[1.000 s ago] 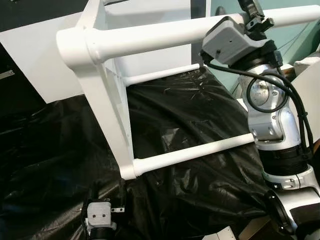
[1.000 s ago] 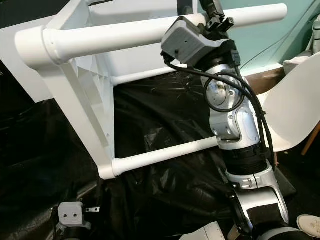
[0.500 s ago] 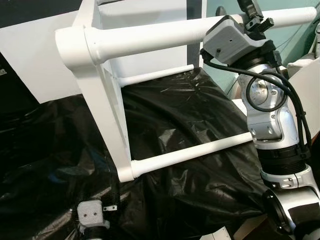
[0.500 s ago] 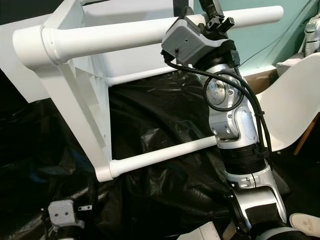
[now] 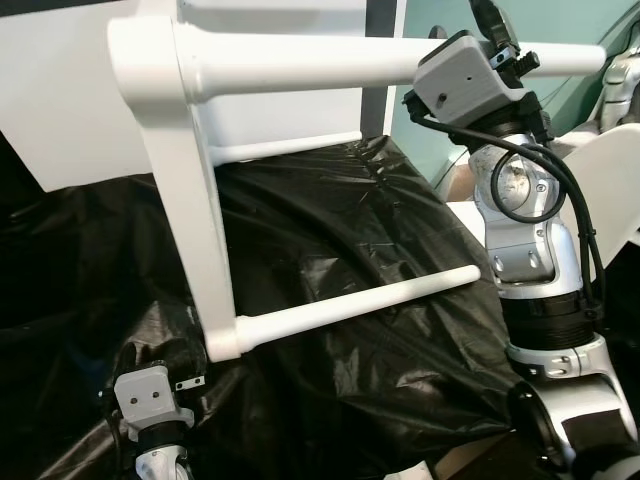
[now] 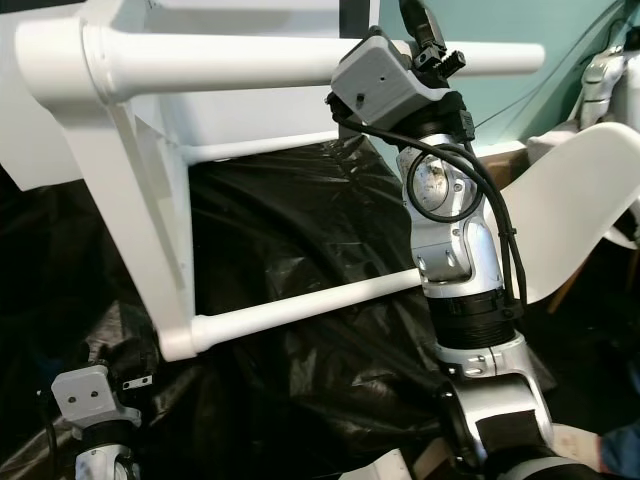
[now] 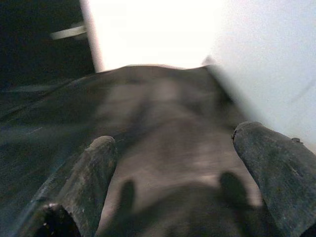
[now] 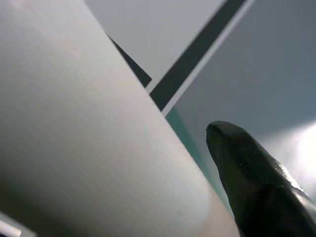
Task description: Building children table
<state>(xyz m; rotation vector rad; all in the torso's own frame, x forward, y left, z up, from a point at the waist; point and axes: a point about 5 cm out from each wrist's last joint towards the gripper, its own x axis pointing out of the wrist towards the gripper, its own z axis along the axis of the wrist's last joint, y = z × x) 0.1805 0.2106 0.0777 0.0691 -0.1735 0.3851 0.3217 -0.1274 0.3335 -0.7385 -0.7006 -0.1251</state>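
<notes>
Two grippers work: our right gripper is raised and clamps the thick upper leg of the white plastic table frame lying sideways on black plastic sheeting; our left gripper hovers low, fingers spread.

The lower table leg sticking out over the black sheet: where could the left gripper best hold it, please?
Probably near the base of the lower leg, coming from below, where the left gripper sits open. The leg is a thin, round, bare bar, clear of the black sheet.
</notes>
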